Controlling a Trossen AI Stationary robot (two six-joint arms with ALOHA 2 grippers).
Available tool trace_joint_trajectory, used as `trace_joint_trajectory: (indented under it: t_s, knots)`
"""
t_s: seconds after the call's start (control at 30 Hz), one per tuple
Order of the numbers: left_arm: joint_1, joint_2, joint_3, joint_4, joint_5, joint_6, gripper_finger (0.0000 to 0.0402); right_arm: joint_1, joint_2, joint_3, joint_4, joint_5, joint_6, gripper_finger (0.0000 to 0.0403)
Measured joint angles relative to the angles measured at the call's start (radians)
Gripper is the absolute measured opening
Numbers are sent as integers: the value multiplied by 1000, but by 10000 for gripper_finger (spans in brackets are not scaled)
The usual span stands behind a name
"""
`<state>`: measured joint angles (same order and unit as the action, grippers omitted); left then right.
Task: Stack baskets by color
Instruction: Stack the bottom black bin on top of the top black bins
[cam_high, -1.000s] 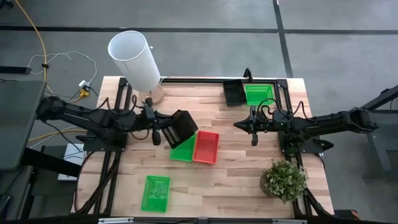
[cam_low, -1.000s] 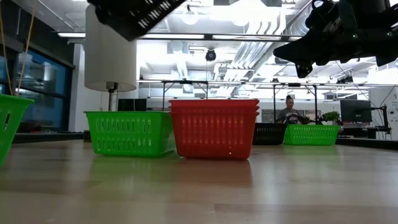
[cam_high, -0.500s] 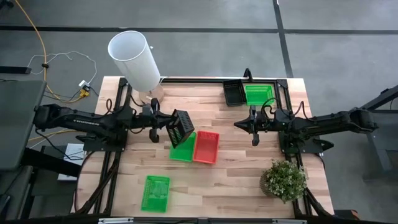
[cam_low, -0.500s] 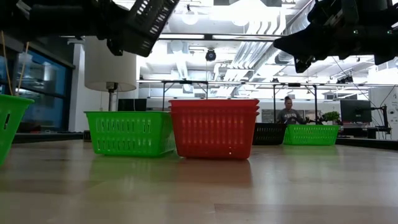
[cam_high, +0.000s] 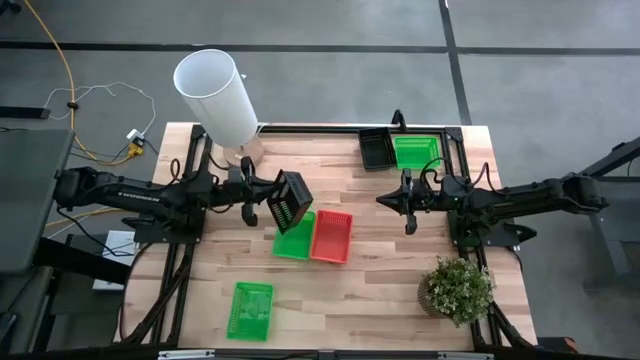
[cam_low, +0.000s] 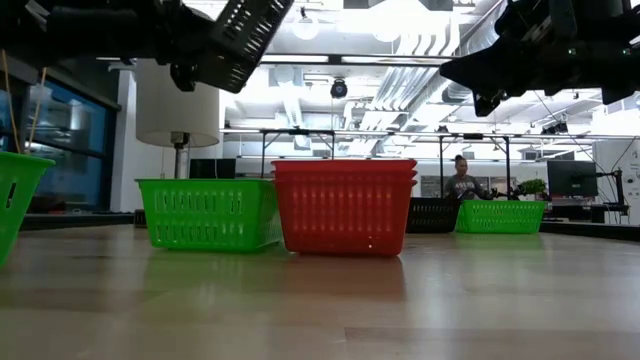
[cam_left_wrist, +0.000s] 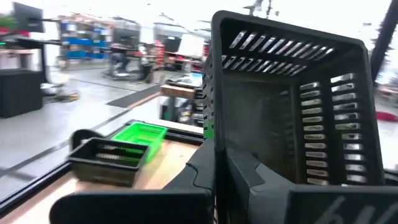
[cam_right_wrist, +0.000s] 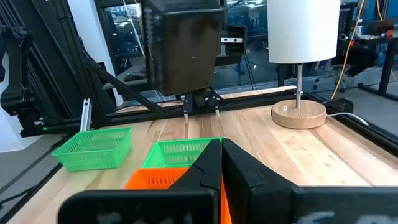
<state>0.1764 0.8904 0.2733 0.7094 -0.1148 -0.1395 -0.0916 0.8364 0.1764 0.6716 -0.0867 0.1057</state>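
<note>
Wooden desk (cam_high: 380, 260) carries green and red baskets mid-surface; the left pincer (cam_high: 262, 200) is clamped on a black basket (cam_high: 291, 201) held tilted in the air above them. Gripped by one wall, it could swing or slip before reaching the far black basket (cam_high: 376, 149). Since a second ago it has tipped more upright. The right pincer (cam_high: 408, 206) hovers closed, empty.

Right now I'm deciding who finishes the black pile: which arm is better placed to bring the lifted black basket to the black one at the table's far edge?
Left. Its left gripper is shut on the tilted black basket; the right gripper hangs shut, holding nothing, nearer the far black basket.
</note>
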Motion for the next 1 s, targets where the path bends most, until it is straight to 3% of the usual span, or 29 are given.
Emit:
trace_joint_trajectory:
  t_s: [0.17,0.33,0.57,0.8,1.0]
  knots:
    - [0,58,38,-5,-115,-18,0,0,0,0,68,0,-21,0]
    - [17,233,176,-4,-219,-28,0,1,0,0,229,-10,-40,0]
    - [118,587,430,24,-239,-145,0,1,0,0,392,-42,-47,0]
    - [192,936,717,78,-281,-449,0,1,0,0,410,-39,-62,0]
    - [186,1133,1022,-83,-264,-576,0,1,0,0,410,-38,-61,0]
